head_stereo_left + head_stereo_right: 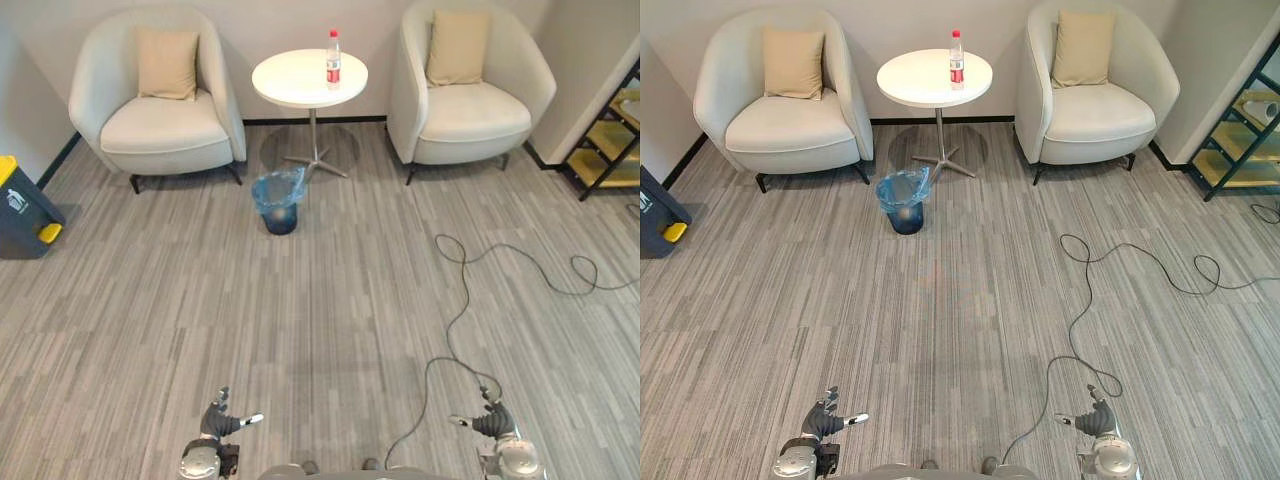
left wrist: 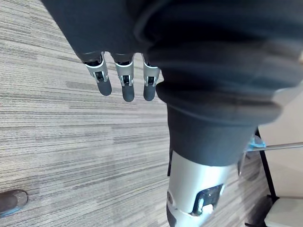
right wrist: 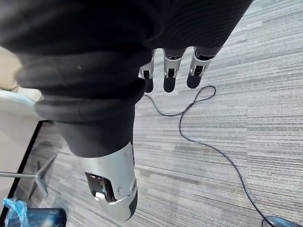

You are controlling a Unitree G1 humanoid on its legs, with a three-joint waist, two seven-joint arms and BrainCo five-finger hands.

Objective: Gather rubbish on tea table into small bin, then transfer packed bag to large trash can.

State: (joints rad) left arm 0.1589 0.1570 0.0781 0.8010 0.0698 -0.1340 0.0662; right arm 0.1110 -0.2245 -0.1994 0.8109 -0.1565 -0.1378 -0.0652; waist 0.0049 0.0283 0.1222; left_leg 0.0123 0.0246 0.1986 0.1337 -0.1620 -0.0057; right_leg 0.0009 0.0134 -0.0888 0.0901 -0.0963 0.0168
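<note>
The floor [image 1: 330,330] looked matt to me, grey and finely streaked; carpet or vinyl, I could not tell. The left armchair [image 1: 150,135] and right armchair [image 1: 470,115] wore smooth, pale cream upholstery, and the left cushion [image 1: 167,63] and right cushion [image 1: 457,47] were matt beige cloth. The surface [image 1: 295,78] had a smooth white top with a soft sheen, on a metal stem [image 1: 313,130]. The bottle [image 1: 333,60] was clear plastic. The small bin [image 1: 280,218] was dark blue with a slight shine, lined with a thin, crinkled, translucent blue plastic bag [image 1: 277,190]. The large trash can [image 1: 25,215] seemed matt dark-grey plastic. The left hand [image 2: 213,71] had a dark, ribbed, matt cover and silver fingers [image 2: 124,80].
</note>
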